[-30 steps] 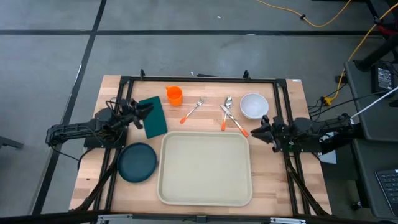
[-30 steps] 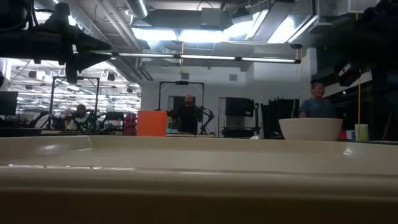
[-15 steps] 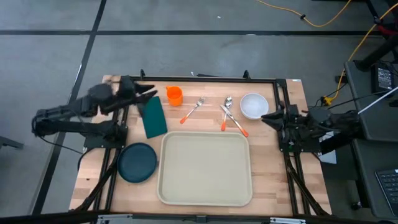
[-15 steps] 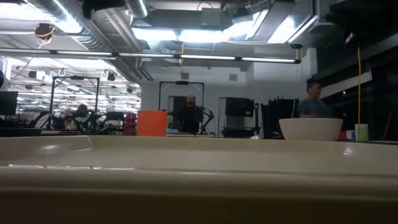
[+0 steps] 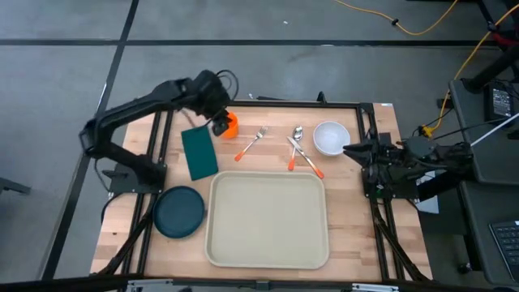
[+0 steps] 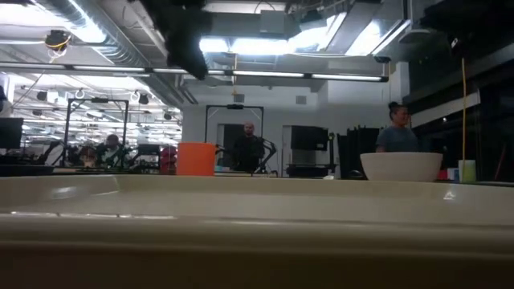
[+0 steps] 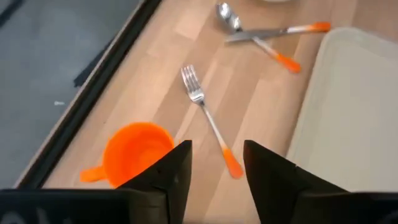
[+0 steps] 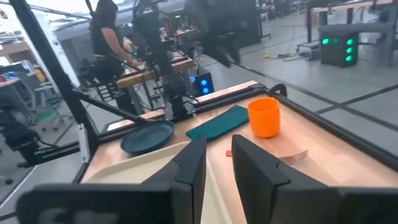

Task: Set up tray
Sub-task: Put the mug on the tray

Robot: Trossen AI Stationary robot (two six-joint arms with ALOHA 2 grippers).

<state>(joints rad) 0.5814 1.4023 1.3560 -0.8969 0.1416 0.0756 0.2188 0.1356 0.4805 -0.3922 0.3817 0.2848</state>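
Left fingers (image 7: 214, 171) parted above orange cup (image 5: 229, 123), tray (image 5: 268, 219) bare

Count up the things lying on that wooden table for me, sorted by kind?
Large cream plastic tray: 1
Dark teal round plate: 1
Dark green folded napkin: 1
Orange plastic cup: 1
White round bowl: 1
Orange-handled cutlery: 3, namely fork, spoon, knife
Total: 8

- No words, labels, brand marks or numbers can be read anywhere in these views.
- Screens and lit equipment show in the room beyond the table, perhaps bearing text, but too small and blurred to read.
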